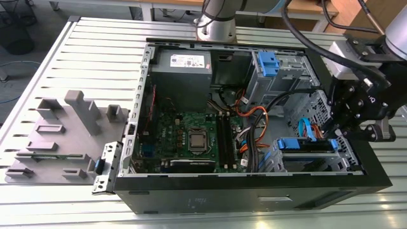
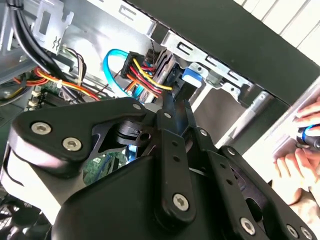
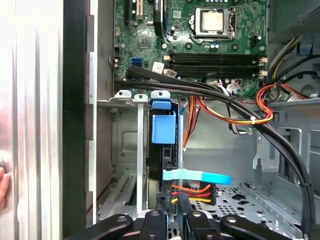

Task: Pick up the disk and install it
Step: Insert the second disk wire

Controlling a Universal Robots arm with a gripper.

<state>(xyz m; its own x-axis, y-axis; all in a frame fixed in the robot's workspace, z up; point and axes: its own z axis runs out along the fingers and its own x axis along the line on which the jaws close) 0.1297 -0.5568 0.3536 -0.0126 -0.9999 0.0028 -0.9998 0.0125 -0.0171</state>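
The disk [image 3: 164, 150] stands on edge in the drive cage at the case's front corner, its blue bracket [image 3: 164, 129] facing up. In the exterior view the disk [image 1: 306, 147] sits in that cage at the lower right. A blue data cable [image 3: 196, 176] and a red-yellow-black power plug [image 3: 194, 192] run to its end. My gripper [image 2: 175, 106] hangs just above that plug end, with its black fingers [image 3: 181, 207] slightly open and nothing between them. In the exterior view the gripper [image 1: 344, 134] is at the case's right wall.
The open computer case [image 1: 254, 191] lies on a slatted table, with the motherboard [image 1: 190, 138] inside it. Thick black cables [image 3: 240, 107] and orange wires cross beside the cage. A second blue bracket [image 1: 268, 64] sits in the upper bay. A grey fixture [image 1: 64, 138] stands at the exterior view's left. A person's hand [image 2: 300, 150] rests outside the case.
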